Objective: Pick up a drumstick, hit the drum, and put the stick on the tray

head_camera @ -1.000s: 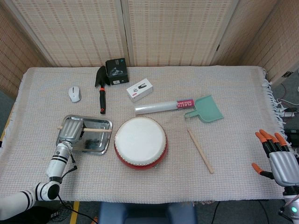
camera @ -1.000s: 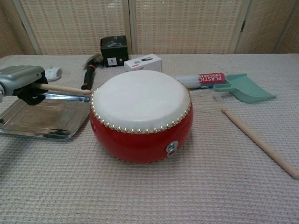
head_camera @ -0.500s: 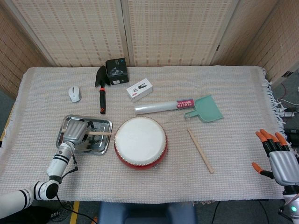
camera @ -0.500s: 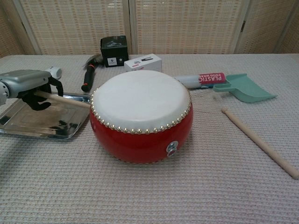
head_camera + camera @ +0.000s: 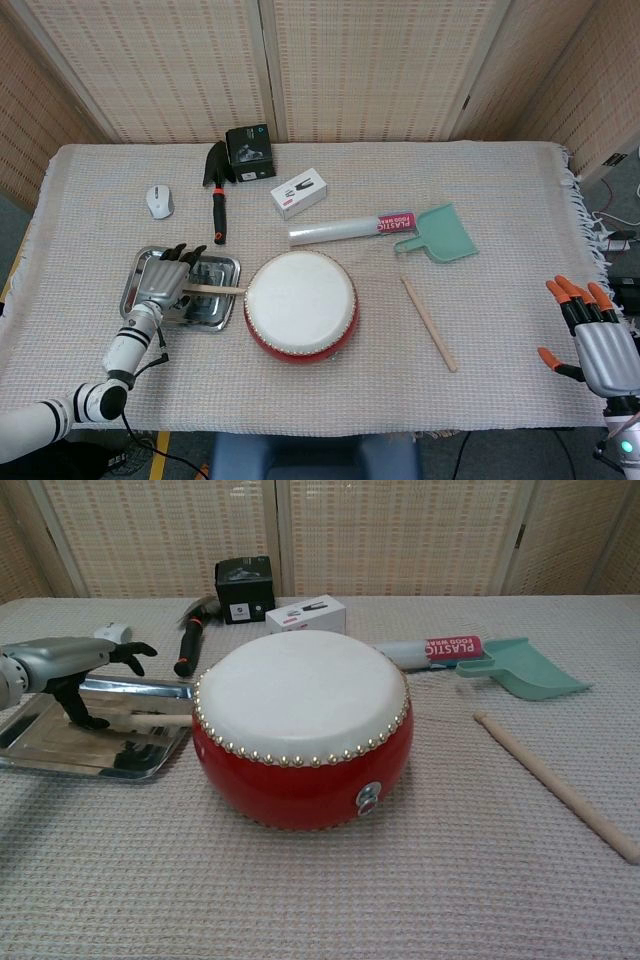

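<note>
The left hand [image 5: 163, 279] hovers over the tray [image 5: 217, 268] with fingers spread, holding nothing. A drumstick [image 5: 214, 289] lies in the tray, its tip beside the drum [image 5: 300, 302]. The right hand [image 5: 592, 341] is spread and empty near the tabletop [image 5: 500, 210] edge.

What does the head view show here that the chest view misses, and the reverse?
Only the head view shows the right hand, open past the table's right edge, and the whole mouse. The chest view shows more of the drum's red side wall with its studs. Both show the left hand, fingers spread over the tray, the drumstick lying on it, and the second stick right of the drum.
</note>
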### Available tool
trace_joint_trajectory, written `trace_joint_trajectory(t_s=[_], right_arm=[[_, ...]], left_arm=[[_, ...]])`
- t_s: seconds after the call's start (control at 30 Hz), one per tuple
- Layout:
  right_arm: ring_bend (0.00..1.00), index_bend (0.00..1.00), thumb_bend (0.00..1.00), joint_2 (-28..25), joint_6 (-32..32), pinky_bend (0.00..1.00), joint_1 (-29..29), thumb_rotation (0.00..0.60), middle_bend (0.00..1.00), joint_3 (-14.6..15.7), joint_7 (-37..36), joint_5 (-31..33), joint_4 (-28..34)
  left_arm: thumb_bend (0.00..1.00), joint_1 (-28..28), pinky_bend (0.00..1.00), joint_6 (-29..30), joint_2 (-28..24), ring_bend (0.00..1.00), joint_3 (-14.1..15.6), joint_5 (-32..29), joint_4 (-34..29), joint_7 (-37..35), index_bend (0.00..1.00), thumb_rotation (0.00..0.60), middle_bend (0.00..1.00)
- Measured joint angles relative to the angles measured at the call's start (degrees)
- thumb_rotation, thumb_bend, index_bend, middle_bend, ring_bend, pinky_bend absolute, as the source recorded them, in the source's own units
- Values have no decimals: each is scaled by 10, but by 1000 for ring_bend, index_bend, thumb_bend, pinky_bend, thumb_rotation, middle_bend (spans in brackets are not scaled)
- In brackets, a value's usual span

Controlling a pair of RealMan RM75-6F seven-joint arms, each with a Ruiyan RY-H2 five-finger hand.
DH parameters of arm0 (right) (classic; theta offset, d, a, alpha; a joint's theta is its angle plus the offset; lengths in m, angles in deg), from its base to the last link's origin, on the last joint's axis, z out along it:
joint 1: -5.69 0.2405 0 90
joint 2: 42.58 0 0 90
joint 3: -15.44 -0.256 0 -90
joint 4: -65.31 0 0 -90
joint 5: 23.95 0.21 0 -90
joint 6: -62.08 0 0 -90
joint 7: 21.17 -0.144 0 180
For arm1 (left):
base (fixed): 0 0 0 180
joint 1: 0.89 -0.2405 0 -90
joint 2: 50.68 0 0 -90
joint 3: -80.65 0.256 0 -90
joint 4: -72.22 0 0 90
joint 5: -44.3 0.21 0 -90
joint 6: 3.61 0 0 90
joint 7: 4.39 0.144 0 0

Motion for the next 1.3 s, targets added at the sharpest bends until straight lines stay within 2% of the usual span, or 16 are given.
trace_joint_trajectory(t_s=[0.17,0.47,0.6,0.87,1.0,1.3], right_arm=[[0,5,211,0,0,0,1,600,21,0,1,0,0],[0,5,211,-3,5,0,-2,600,21,-1,1,0,2],[0,5,211,-6,5,0,-3,600,21,-1,-3,2,2],[0,10,211,-20,1,0,-1,600,21,-3,-29,3,0],[0,22,211,-20,1,0,2,600,21,-5,-43,-2,-9],[0,34,211,-10,11,0,4,600,21,-3,-33,-20,-14]], left_arm=[[249,4,43,-14,-15,0,-1,-17,-21,-5,0,600,0],[241,-8,44,17,-45,0,-10,-18,-71,-30,0,600,0],[287,-28,97,56,-65,0,-23,-11,-100,-62,10,600,15],[323,-89,146,188,-99,55,-28,27,-133,-82,149,600,110],[322,-139,145,257,-121,55,-11,56,-153,-75,172,600,121],[324,-239,136,347,-163,55,49,121,-210,-87,181,600,125]])
